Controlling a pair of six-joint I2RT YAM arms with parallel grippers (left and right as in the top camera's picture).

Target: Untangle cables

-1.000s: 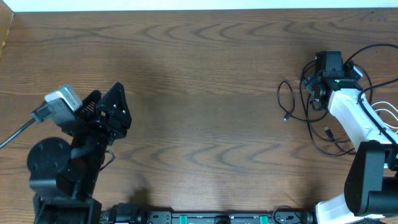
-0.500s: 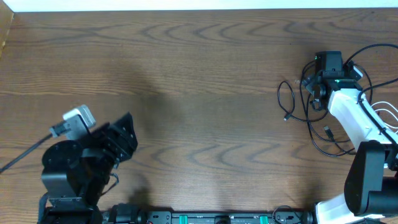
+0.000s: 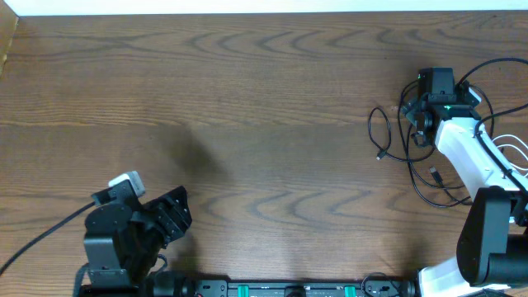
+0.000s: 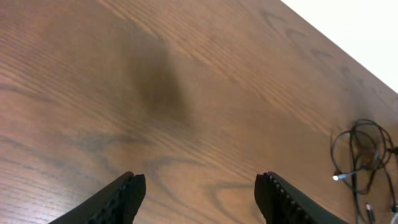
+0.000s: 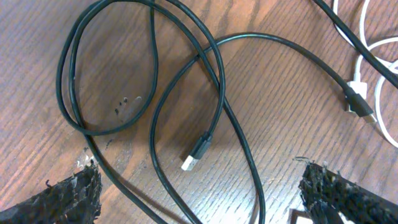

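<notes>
Setting assessed as a robotics laboratory test bench. A wood-grain table (image 3: 272, 124) carries a left arm (image 3: 115, 243) and a right arm (image 3: 466, 157), both mounted at its near edge beside a black equipment rail (image 3: 264, 289) with green fittings. Loose cables (image 5: 200, 148) lie on the tabletop as test items.

Two arms by a black base rail (image 3: 289, 289) with green tabs.
Left of rail: all-black left arm (image 3: 111, 243), pale grey camera block (image 3: 128, 181), trailing black cable (image 3: 45, 239), ribbed claw fingers (image 4: 121, 199). Right of rail: right arm (image 3: 488, 235) with white link (image 3: 470, 157), black wrist (image 3: 437, 82), green light (image 3: 446, 106), ragged black claw pads (image 5: 68, 199).
</notes>
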